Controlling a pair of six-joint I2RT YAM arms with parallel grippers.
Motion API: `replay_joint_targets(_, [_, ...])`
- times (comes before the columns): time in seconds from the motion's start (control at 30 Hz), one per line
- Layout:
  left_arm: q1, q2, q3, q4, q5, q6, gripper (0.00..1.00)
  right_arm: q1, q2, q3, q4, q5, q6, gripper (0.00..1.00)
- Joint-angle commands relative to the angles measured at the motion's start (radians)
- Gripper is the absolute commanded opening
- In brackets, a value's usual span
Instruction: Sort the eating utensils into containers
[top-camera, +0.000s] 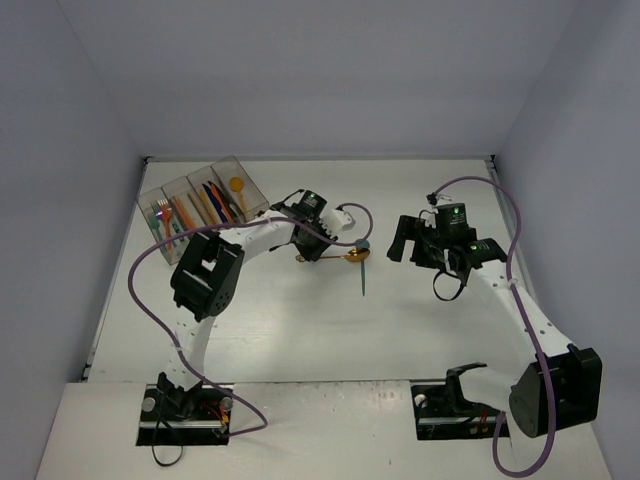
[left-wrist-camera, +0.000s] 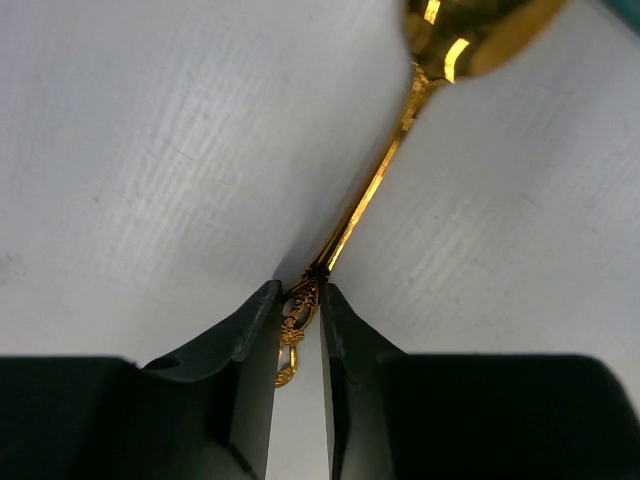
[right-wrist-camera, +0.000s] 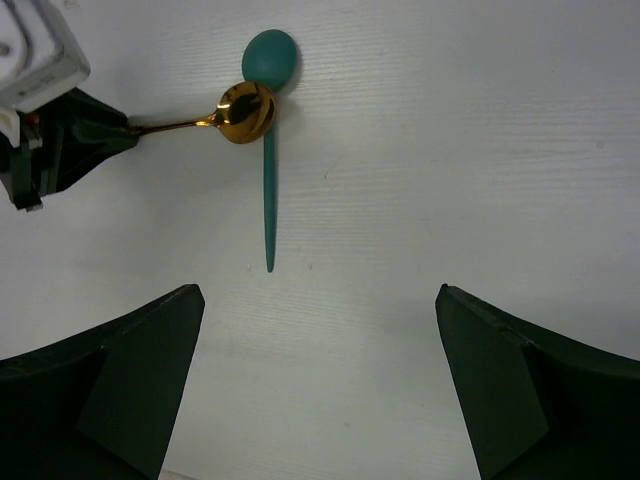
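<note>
Evidently the left gripper (left-wrist-camera: 298, 300) is pinched together on the filigreed tail of the slim gold metal spoon (left-wrist-camera: 372, 190). Its black fingers (left-wrist-camera: 250, 340) meet the handle just short of its end, likely because that end lies clear of everything else and leaves the bowl free. The spoon is in the middle of the white table (top-camera: 300, 330). In the right wrist view its bowl overlaps the neck of a slender teal plastic spoon (right-wrist-camera: 267, 190); it seems to rest on it, though I cannot tell whether the two touch. Taking the gold one first makes sense, since it sits on top. The right gripper (right-wrist-camera: 318, 295) hangs above the table with its jaws wide apart and nothing between them, near the teal spoon, probably to take it next. The row of four clear smoky plastic bins (top-camera: 254, 181) stands at the far left corner, well apart from both spoons. It holds orange and dark utensils (top-camera: 195, 205), so the clamped spoon has a carry ahead.
</note>
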Motion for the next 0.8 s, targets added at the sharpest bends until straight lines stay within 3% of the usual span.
replay_joint_targets(0.0, [-0.028,-0.076,-0.149,-0.089,-0.063,-0.131,0.14,-0.004,-0.006,-0.002,0.01,0.024,-0.02,1.0])
replay_joint_targets(0.37, [-0.074,-0.213,-0.297,-0.075,-0.096,-0.397,0.12,-0.004,0.019,0.007,0.011,0.019,-0.025,1.0])
replay_joint_targets(0.6, [-0.073,-0.156,-0.18,-0.068,-0.091,-0.412,0.36,-0.004,0.013,0.009,0.01,0.029,-0.033,1.0])
replay_joint_targets(0.77, [-0.073,-0.087,-0.109,-0.071,-0.083,-0.407,0.38,-0.005,-0.002,0.005,0.01,0.037,-0.03,1.0])
